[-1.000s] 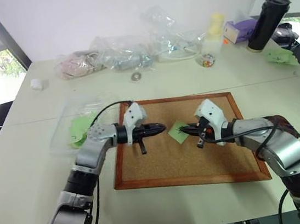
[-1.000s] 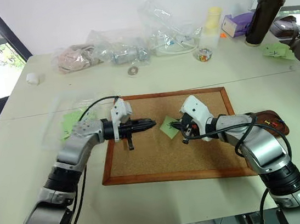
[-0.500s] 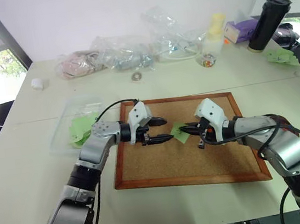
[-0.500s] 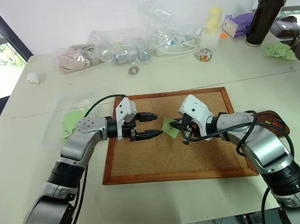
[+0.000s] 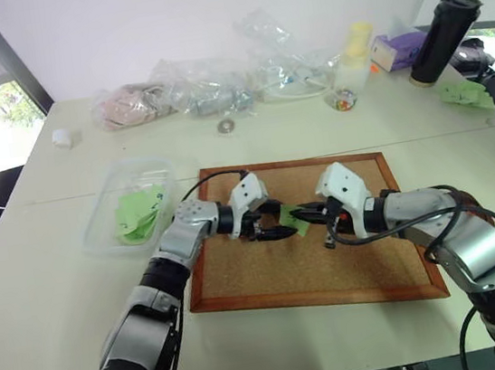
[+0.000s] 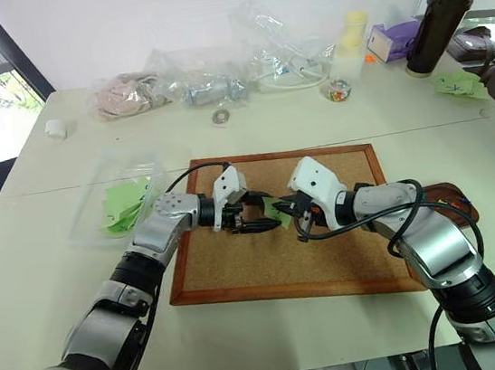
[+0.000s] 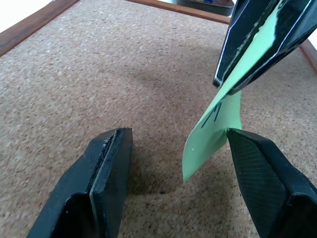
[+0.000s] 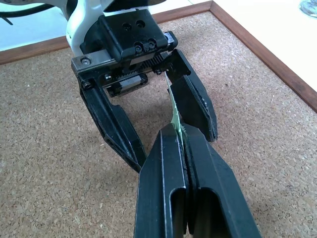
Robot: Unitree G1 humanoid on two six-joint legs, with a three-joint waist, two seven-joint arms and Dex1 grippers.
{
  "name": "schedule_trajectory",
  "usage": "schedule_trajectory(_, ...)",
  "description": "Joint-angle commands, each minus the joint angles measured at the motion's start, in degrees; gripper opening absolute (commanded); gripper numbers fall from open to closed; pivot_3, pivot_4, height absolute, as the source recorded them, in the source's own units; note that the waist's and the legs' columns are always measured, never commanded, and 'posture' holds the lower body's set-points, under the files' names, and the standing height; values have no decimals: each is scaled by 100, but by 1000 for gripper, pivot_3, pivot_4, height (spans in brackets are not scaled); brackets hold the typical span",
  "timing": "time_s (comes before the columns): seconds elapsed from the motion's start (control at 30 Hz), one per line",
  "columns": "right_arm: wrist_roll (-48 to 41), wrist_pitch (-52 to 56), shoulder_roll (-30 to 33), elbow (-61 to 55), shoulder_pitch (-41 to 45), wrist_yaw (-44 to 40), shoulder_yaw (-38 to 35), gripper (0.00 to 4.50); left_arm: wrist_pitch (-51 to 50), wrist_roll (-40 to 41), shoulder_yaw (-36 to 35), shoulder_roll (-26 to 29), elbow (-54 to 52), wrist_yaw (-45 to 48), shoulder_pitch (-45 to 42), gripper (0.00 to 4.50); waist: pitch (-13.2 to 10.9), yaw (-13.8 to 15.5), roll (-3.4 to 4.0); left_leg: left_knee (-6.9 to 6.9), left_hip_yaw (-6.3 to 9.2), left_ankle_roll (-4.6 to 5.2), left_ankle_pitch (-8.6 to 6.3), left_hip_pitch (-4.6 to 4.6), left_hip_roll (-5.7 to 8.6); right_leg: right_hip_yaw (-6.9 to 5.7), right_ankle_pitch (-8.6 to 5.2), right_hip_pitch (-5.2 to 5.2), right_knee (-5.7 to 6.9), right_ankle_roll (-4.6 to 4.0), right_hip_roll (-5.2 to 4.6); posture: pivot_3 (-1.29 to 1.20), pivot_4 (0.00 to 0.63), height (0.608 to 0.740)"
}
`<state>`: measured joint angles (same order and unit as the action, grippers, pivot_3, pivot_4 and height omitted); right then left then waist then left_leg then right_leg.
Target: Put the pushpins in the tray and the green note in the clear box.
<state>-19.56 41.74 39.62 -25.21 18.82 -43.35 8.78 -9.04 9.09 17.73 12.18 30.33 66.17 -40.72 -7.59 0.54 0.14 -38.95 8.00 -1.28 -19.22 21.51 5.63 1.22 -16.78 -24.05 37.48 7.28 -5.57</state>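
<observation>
Over the middle of the corkboard [image 5: 331, 265], the right gripper [image 5: 304, 215] is closed tight on the green note [image 7: 218, 124] and holds it on edge above the cork. The left gripper [image 5: 281, 220] has its fingers apart around the free part of the note; one finger [image 7: 262, 173] touches the paper. The clear box [image 5: 107, 224] lies near the bench's left edge, beside the corkboard, with green papers [image 5: 137, 213] inside.

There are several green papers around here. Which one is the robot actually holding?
The green note with dark pen marks, pinched in the right gripper above the corkboard. The other green papers lie in the clear box and by the black bottle.
</observation>
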Motion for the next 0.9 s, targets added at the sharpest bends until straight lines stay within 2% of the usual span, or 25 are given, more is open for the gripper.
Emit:
schedule_trajectory(0.03, 23, -61, 41, -275, 60, -28, -3, 0, -12, 128, -156, -5, -171, 103, -44, 1723, 0, 0, 0, 0, 0, 0, 0, 0, 0, 0, 0, 0, 0, 0, 0, 0, 150, 740)
schedule_trajectory(0.1, 44, -73, 51, -269, 53, -38, 4, 0, -130, 217, -219, 12, -309, 136, 7, 785, 0, 1, 0, 0, 0, 0, 0, 0, 0, 0, 0, 0, 1, 0, 0, 0, 150, 740)
schedule_trajectory(0.17, 52, -80, 58, -266, 52, -53, 2, 0, -238, 307, -285, 30, -455, 165, 50, 32, 0, 1, 0, 0, 0, 0, 0, 0, 0, 0, 0, 0, 1, 0, 0, 0, 150, 740)
schedule_trajectory(0.27, 54, -83, 70, -267, 54, -76, -18, 0, -470, 443, -382, 59, -686, 162, 97, 32, 0, -1, 0, 0, 0, 0, 0, 0, 0, 0, 0, 0, 1, 0, 0, 0, 150, 740)
schedule_trajectory(0.5, -62, 10, 326, -285, 64, -64, -549, 0, -1370, 880, -824, 384, -1951, -215, 350, 32, 0, -4, 0, -2, 1, 0, 0, 1, 0, 2, 0, -2, 7, 0, -1, 0, 150, 740)
schedule_trajectory(0.6, -139, 68, 497, -224, 57, -49, -987, 0, -1763, 1095, -1107, 599, -2624, -485, 560, 32, 0, -15, 0, -1, 0, 0, 0, 0, 0, 4, 0, -3, 7, 0, -3, 0, 150, 740)
schedule_trajectory(0.8, -469, 94, 693, -105, 119, -245, -1496, 0, -2464, 1571, -1854, 797, -3580, -1408, 543, 32, -2, 5, -3, -4, 0, 0, 0, 0, -2, 4, 0, -2, 9, 0, -4, 0, 150, 740)
schedule_trajectory(0.9, -1144, 313, 470, -270, 432, -435, -1655, 0, -2856, 1642, -2593, 838, -4165, -2510, 405, 32, -5, -2, -7, -4, 0, 0, 0, -1, -2, 5, 0, 0, 9, 0, -5, 0, 150, 740)
